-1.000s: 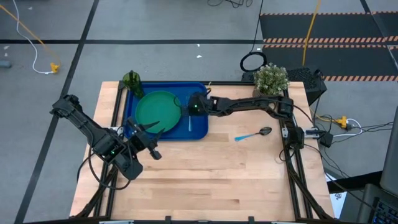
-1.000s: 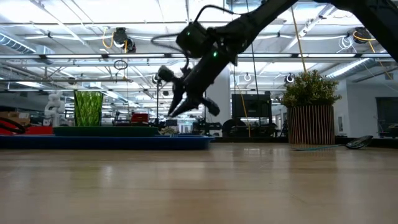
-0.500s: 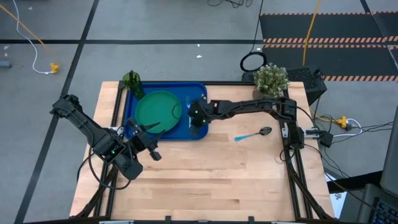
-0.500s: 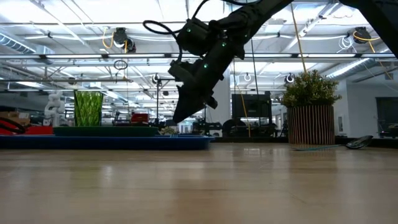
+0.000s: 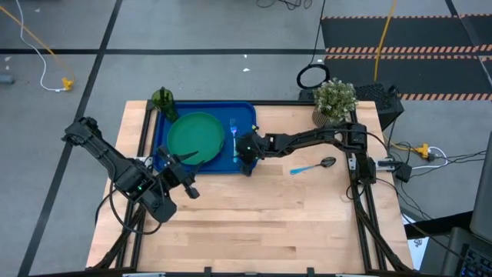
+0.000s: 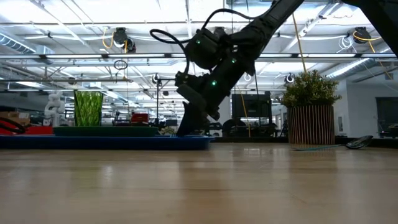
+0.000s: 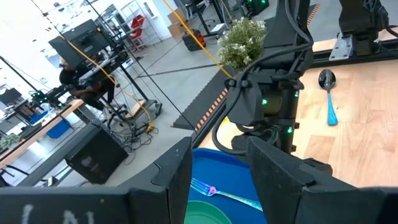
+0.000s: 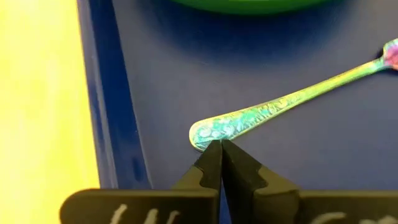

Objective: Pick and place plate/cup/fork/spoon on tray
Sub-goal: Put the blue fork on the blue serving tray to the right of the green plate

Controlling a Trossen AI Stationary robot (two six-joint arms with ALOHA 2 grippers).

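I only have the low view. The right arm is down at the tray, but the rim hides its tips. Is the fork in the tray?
Observer: Yes. The fork lies flat on the tray floor, beside the plate.
Operator: Is the gripper holding it?
Observer: No. In the right wrist view the right gripper is shut, with its tips at the handle's end, not around it.
Operator: Where's the left arm?
Observer: The left gripper hovers open over the tray's near left corner.
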